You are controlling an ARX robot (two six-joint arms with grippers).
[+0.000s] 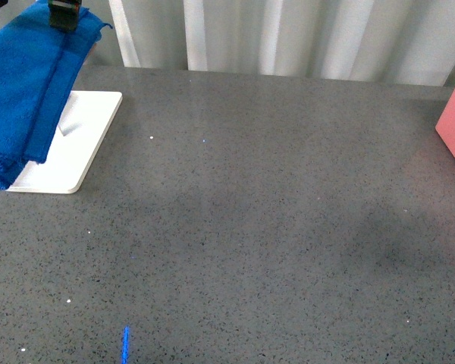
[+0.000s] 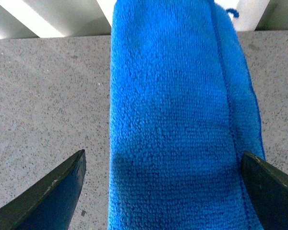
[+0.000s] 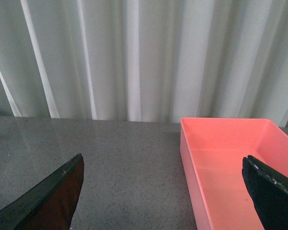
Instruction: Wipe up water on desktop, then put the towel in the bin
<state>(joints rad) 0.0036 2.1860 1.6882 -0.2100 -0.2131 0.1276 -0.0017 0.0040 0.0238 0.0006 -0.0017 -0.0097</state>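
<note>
Desktop (image 1: 250, 227); towel (image 2: 173, 110) betw. spread L tool (image 2: 162, 155).

Your dark, blocky left gripper (image 1: 64, 14) sits at the top left corner of the front frame, mostly cropped. In its wrist frame, its two dark wedge fingers (image 2: 57, 191) stand wide apart at the lower corners. Your dark-fingered right gripper (image 3: 163, 160) is likewise spread wide, its tips in the lower corners.
</note>
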